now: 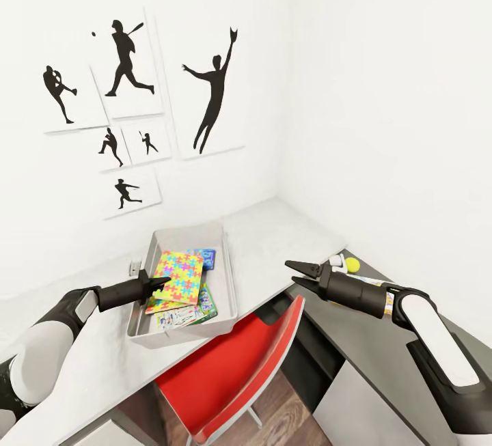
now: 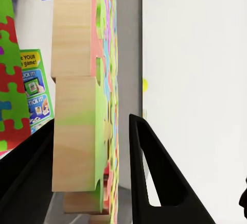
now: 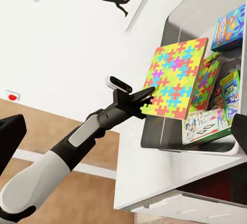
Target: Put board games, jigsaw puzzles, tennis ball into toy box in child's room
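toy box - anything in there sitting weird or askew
Yes: one jigsaw puzzle is tilted up over the toy box, not lying flat, its edge between the left gripper's fingers. The games below lie overlapping, not stacked neatly. The tennis ball sits outside on the table.

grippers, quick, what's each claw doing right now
Left claw: closed on a jigsaw puzzle, holding it over the toy box.
Right claw: open, holding nothing.
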